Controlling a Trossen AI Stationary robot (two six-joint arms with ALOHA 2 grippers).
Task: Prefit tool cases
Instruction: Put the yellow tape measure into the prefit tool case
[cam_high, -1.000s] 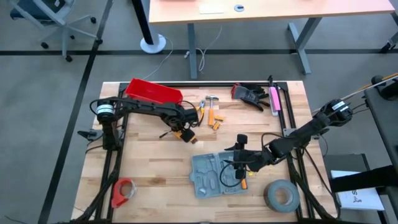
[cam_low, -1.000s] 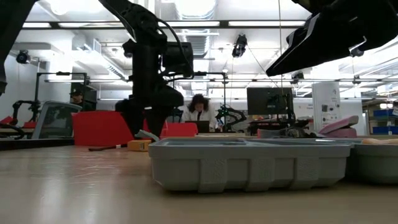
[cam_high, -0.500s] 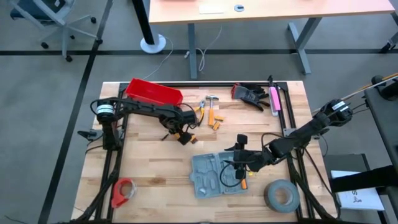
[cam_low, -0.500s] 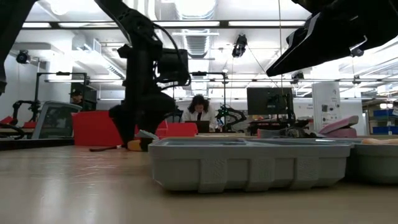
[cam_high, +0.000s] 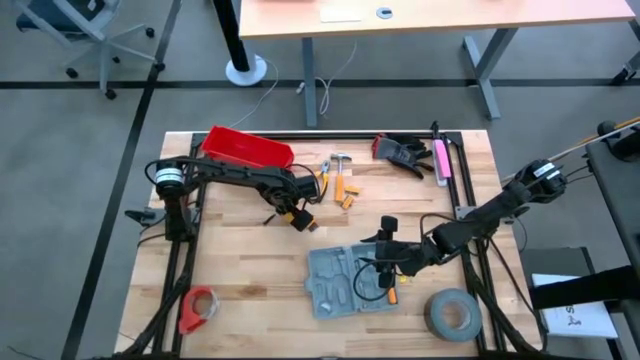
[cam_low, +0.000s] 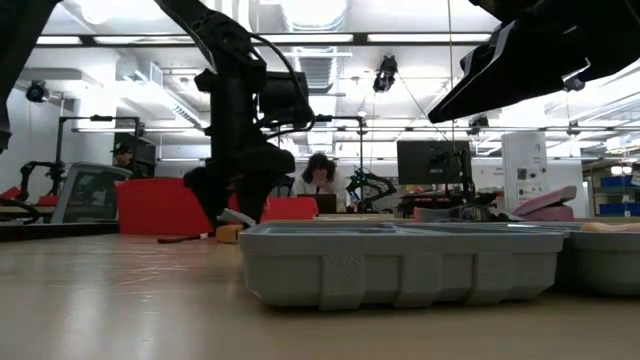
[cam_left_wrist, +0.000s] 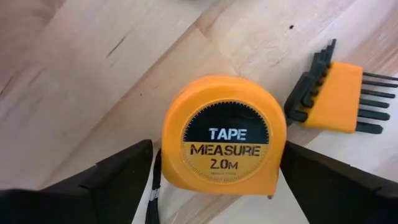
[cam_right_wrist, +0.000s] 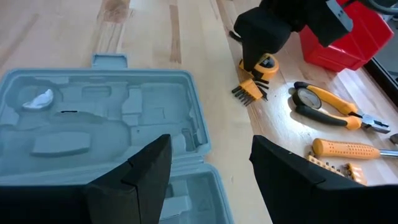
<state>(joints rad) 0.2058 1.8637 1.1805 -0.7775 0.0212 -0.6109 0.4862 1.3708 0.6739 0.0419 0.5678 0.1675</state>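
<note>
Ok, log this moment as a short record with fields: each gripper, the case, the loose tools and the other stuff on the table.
left gripper: open, fingers either side of the orange tape measure, not closed on it
right gripper: open, empty, over the tool case
tool case: open flat, an orange-handled tool in the right half
hex key set: beside the tape measure
pliers: loose on the table
red bin: far left corner
grey tape roll: near right corner

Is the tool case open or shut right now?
Open. The tool case lies flat on the table, both halves spread, moulded recesses facing up in the high and right wrist views.
</note>
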